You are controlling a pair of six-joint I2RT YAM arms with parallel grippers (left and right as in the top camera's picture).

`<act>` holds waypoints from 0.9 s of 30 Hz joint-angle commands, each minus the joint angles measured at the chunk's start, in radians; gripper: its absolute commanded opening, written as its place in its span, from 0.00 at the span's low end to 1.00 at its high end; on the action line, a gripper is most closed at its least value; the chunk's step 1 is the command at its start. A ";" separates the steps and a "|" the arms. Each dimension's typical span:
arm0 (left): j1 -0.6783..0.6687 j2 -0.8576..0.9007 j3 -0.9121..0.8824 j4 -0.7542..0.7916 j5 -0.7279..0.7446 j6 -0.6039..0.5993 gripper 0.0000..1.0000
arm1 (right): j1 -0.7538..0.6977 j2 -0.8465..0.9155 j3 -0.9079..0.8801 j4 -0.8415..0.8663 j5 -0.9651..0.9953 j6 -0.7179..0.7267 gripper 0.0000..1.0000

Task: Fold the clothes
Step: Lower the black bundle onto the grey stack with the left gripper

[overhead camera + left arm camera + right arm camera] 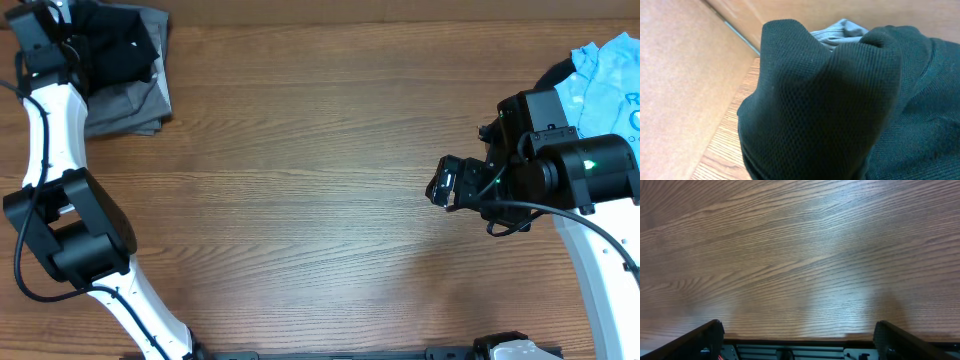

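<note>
The clothes lie in two places. At the table's far left corner a black shirt [125, 45] sits bunched on top of folded grey trousers [135, 105]. My left gripper [92, 47] is above that pile. In the left wrist view the black mesh shirt [820, 110] fills the frame and hides the fingers, and a bit of grey trousers [840, 29] shows behind it. The jaws appear shut on the shirt. A light blue T-shirt [610, 70] lies at the far right edge. My right gripper [445, 182] [797, 326] hovers open over bare wood, nothing between its fingers [705, 337].
The wooden table [320, 150] runs between the two piles. The table's left edge [727, 130] is close beside the black shirt, with a brown panel beyond it. The right arm's body [580, 170] stands in front of the blue T-shirt.
</note>
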 commanded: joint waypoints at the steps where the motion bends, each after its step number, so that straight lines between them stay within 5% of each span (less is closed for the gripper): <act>1: 0.031 0.014 0.030 0.024 0.053 0.006 0.18 | -0.003 -0.003 0.025 -0.003 0.000 0.005 1.00; 3: 0.037 0.032 0.030 0.026 0.064 0.005 0.30 | -0.003 -0.003 0.025 -0.005 0.000 0.005 1.00; 4: 0.039 0.043 0.030 0.026 0.063 0.005 0.44 | -0.003 -0.003 0.025 -0.006 0.000 0.005 1.00; 7: 0.045 0.084 0.030 0.026 0.047 0.005 0.55 | -0.003 -0.003 0.025 -0.005 0.000 0.005 1.00; 9: 0.048 0.115 0.030 0.019 0.042 0.006 0.82 | -0.003 -0.003 0.025 -0.005 0.000 0.005 1.00; 21: 0.024 0.011 0.031 0.019 0.034 -0.082 0.85 | -0.003 -0.003 0.025 -0.002 0.000 0.002 1.00; 27: -0.003 -0.046 0.031 0.034 0.182 -0.171 0.61 | -0.003 -0.003 0.025 0.014 0.005 0.000 1.00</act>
